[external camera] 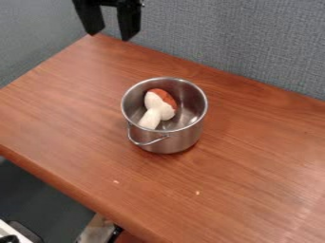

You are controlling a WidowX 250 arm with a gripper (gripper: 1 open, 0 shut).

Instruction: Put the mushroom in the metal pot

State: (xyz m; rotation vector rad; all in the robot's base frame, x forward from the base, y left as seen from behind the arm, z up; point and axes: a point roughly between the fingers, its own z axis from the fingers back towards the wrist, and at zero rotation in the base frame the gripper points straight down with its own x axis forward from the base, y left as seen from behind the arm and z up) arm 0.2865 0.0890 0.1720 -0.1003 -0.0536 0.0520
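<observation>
Mushroom: cream stem, reddish-brown cap.

One metal pot stands on the one wooden worktop; inside the pot lies one mushroom; beyond the pot, at the worktop's far edge, hang two dark fingers
</observation>
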